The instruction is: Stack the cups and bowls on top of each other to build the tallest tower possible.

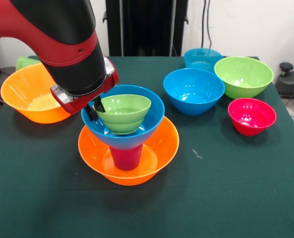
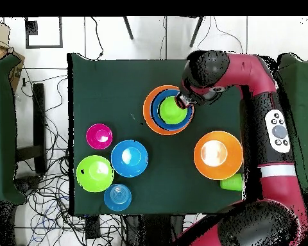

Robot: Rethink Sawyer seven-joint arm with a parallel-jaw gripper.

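The tower stands at the table's middle: a large orange bowl (image 1: 162, 148), a purple-magenta cup (image 1: 126, 157) standing in it, and a blue bowl (image 1: 152, 116) on the cup. A lime green bowl (image 1: 124, 113) sits slightly tilted inside the blue bowl. My gripper (image 1: 95, 110) is at the green bowl's left rim, one finger inside and one outside, shut on it. In the overhead view the gripper (image 2: 182, 101) is over the tower (image 2: 158, 122), with the green bowl (image 2: 171, 111) on top.
A second orange bowl (image 1: 30, 94) sits left, with a light green cup (image 1: 25, 62) behind it. To the right are a blue bowl (image 1: 193, 90), a teal-blue bowl (image 1: 202, 58), a lime green bowl (image 1: 244, 76) and a red-pink bowl (image 1: 252, 115).
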